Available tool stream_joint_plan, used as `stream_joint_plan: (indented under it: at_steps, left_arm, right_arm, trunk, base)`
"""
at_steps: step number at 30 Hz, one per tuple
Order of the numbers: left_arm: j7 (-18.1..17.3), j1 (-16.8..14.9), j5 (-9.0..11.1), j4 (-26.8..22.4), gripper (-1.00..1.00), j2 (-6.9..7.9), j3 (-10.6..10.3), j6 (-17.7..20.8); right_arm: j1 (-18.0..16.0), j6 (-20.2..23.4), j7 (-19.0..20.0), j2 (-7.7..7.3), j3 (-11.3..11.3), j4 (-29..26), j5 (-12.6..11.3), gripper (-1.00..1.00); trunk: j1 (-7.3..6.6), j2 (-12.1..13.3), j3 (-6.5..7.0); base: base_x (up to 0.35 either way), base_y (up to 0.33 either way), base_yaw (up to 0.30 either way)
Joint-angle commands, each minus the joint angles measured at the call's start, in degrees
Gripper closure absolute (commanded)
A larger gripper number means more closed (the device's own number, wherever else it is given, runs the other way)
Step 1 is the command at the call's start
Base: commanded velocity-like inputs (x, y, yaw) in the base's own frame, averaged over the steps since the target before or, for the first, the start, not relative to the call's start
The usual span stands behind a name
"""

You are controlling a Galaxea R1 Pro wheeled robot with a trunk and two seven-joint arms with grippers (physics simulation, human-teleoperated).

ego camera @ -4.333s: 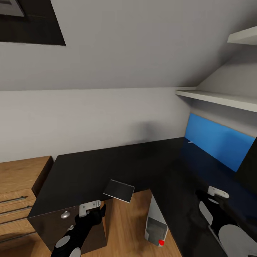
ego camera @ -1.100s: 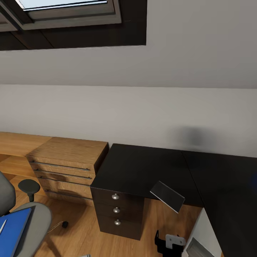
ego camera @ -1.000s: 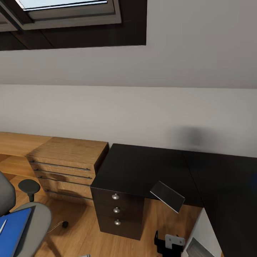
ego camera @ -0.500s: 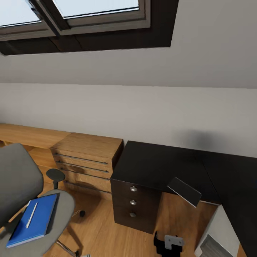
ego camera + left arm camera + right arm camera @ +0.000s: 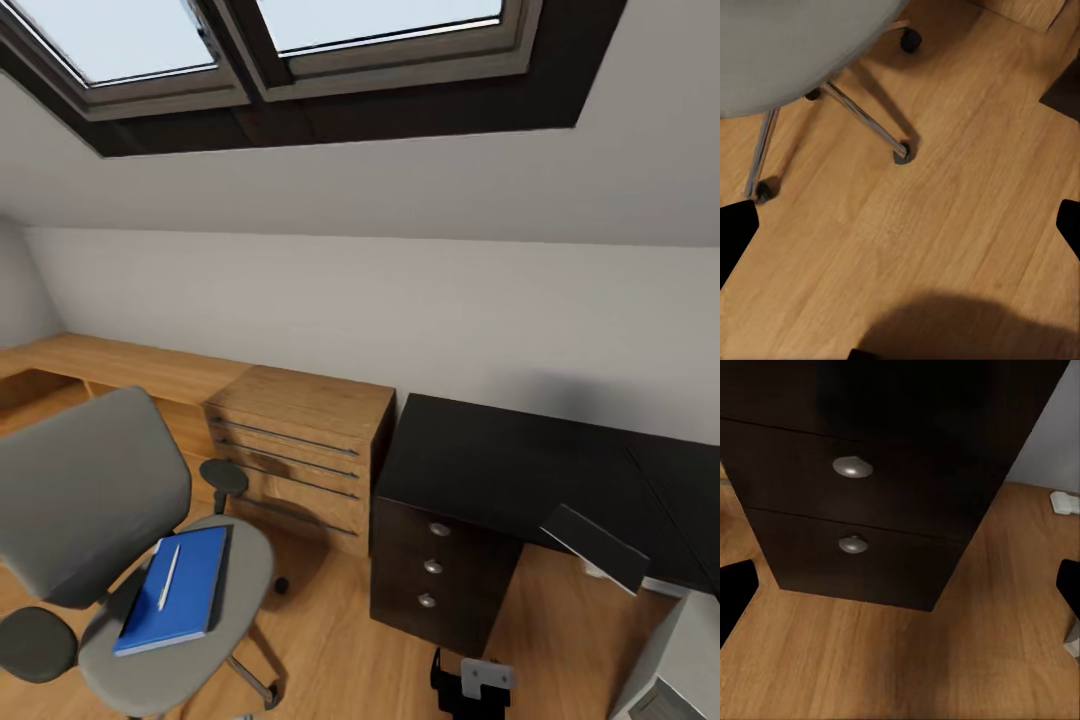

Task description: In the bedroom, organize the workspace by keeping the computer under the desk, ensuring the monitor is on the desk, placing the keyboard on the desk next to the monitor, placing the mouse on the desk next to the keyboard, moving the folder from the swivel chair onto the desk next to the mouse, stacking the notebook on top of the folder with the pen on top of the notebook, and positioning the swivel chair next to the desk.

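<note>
Camera swung left, swivel chair (image 5: 110, 560) with folder (image 5: 178, 590), pen (image 5: 168, 577), both grippers' fingers apart, no writing.

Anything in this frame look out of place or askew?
Yes. The notebook sits tilted, overhanging the desk front edge instead of lying flat. The folder, with the pen on it, lies on the swivel chair seat.

Grey chair (image 5: 90, 500) with black armrests, bright blue folder (image 5: 176, 588), white pen (image 5: 169, 577), black desk (image 5: 520, 470) with silver knobs, dark grey notebook (image 5: 596, 547), light-wood chest (image 5: 300, 445), wood-grain floor (image 5: 945, 225).
</note>
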Motion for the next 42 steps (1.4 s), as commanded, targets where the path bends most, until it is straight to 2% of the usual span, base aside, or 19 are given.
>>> stream_joint_plan:
  at_steps: [1, 7, 9, 42]
  left_arm:
    - [0.5, -0.1, 0.6, 0.0, -1.00, 0.10, -0.4, -0.3]
    - [0.5, -0.1, 0.6, 1.5, -1.00, 0.03, -0.4, -0.2]
    - [0.5, -0.1, 0.6, 3.2, -1.00, -0.45, -0.4, -0.3]
    - [0.4, -0.1, 0.9, 5.0, -1.00, -1.13, -0.3, -0.6]
  right_arm:
    - [-0.1, 0.1, -0.6, 0.01, 0.3, 0.1, 0.4, -1.00]
    - [-0.1, 0.0, -0.6, 0.01, 0.3, 0.1, 0.4, -1.00]
    - [-0.1, 0.0, -0.6, 0.14, 0.3, 0.1, 0.4, -1.00]
    - [0.0, -0.2, -0.5, 0.25, 0.6, 1.9, 0.5, -1.00]
  trunk:
    - [0.01, -0.1, -0.07]
    - [0.01, -0.1, -0.07]
    - [0.01, -0.1, -0.07]
    - [0.01, -0.1, -0.07]
  base:
    - [0.000, 0.312, 0.005]
    - [0.000, 0.140, 0.002]
    - [0.000, 0.006, 0.226]
    - [0.000, 0.000, 0.276]
